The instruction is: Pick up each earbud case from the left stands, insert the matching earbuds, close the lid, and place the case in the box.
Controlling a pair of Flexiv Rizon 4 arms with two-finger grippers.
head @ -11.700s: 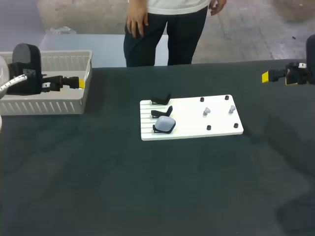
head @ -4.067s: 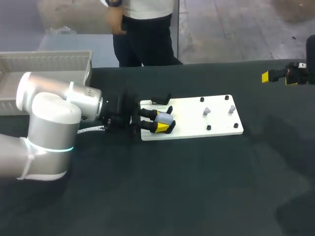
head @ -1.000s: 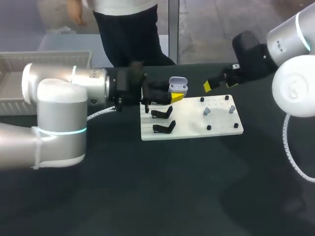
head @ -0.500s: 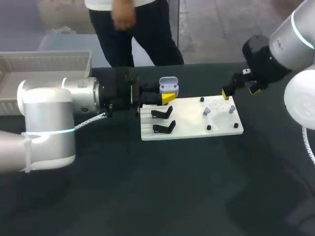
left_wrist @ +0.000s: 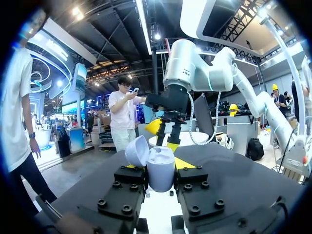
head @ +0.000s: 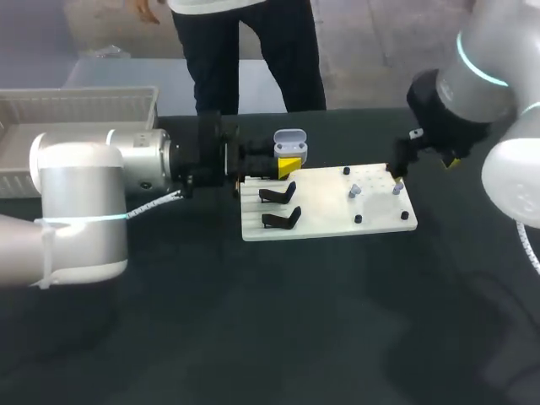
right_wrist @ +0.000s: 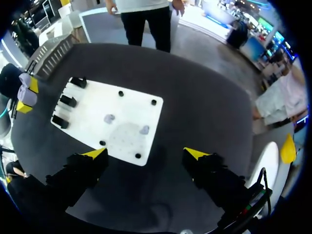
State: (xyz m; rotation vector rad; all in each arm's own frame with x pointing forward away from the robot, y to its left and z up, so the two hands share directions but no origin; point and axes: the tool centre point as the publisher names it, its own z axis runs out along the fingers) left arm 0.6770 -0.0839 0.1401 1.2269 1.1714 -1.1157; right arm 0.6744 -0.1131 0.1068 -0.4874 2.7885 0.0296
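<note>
A pale grey earbud case with its lid up hangs above the white board's left end. My left gripper is shut on it. In the left wrist view the case sits between the yellow tips, and my right gripper hangs ahead. Two grey earbuds stand on the board's right half. My right gripper points down over that end, open. In the right wrist view its fingers straddle the board, with the earbuds ahead.
Three black stands line the board's left side. Small black pegs dot its right half. A white basket stands at the table's back left. A person stands behind the far edge, not touching anything.
My right arm has swung down over the board's right end and now points at it. My left gripper drew the case slightly left, then held still.
</note>
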